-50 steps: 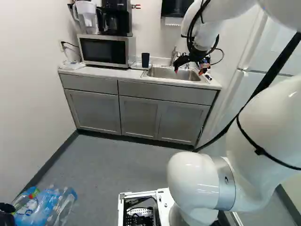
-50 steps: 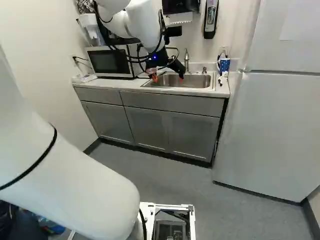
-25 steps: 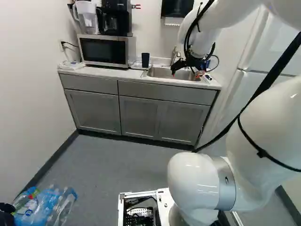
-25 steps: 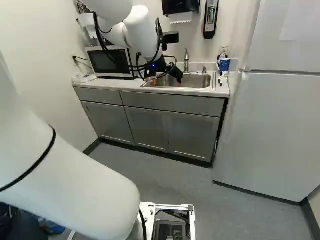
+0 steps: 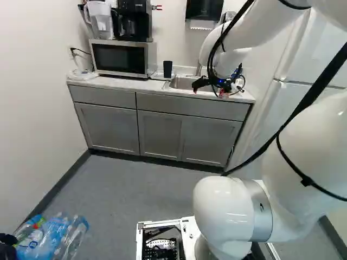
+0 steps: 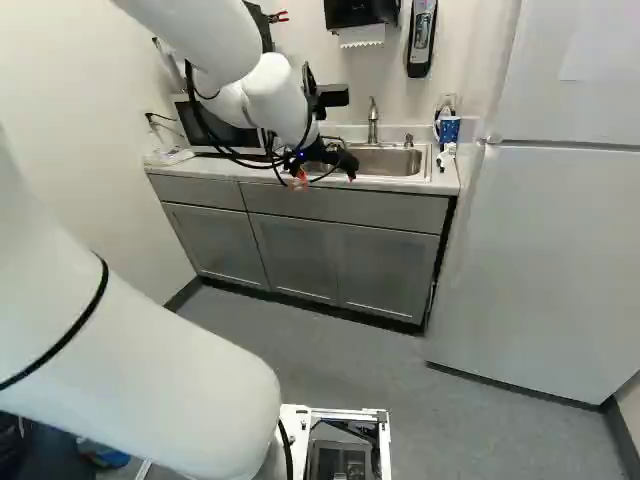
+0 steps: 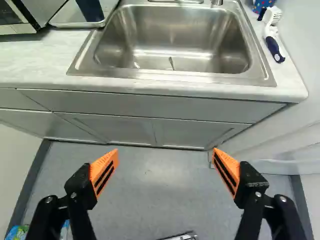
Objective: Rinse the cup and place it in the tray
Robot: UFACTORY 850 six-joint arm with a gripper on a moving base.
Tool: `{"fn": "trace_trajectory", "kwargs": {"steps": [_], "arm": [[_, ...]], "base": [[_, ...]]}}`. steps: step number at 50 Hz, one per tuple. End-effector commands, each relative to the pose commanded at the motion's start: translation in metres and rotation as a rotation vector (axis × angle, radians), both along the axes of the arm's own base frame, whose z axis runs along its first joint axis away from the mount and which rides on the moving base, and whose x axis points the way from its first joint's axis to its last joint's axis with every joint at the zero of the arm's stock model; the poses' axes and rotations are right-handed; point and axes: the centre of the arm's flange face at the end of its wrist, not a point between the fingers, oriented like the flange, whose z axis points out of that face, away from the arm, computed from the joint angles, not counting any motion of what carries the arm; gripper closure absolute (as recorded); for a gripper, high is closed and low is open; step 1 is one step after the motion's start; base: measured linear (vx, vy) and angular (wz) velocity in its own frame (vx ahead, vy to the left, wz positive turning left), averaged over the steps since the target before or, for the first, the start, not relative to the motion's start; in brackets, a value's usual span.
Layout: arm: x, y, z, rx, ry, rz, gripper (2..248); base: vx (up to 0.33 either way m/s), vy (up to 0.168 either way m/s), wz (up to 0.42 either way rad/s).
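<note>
The robot's hand (image 6: 326, 176) is up in the air, with its two orange-padded fingers (image 7: 104, 172) spread wide apart. The sink (image 7: 172, 45) is ahead of it. The dark cup (image 5: 167, 69) stands on the tray (image 7: 70, 14), between the sink and the microwave (image 5: 119, 58). Past the sink's other side, a brush (image 7: 275, 47) lies on the tabletop (image 7: 40, 60), near a bright blue cup (image 6: 448, 130).

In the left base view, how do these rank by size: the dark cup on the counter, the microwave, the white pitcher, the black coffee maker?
1. Microwave
2. Black coffee maker
3. White pitcher
4. Dark cup
</note>
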Motion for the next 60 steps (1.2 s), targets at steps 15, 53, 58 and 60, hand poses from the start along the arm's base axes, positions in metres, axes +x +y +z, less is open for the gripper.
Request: {"fn": "trace_trajectory", "kwargs": {"steps": [15, 53, 58, 60], "arm": [[-0.012, 0.014, -0.037, -0.008, -0.067, 0.028, 3], [-0.065, 0.052, -0.128, -0.022, -0.252, 0.103, 3], [-0.073, 0.055, -0.137, -0.022, -0.273, 0.111, 3], [-0.076, 0.057, -0.140, -0.023, -0.281, 0.114, 3]], "base": [[0.000, 0.000, 0.000], [0.000, 0.000, 0.000], [0.000, 0.000, 0.000], [0.000, 0.000, 0.000]]}}
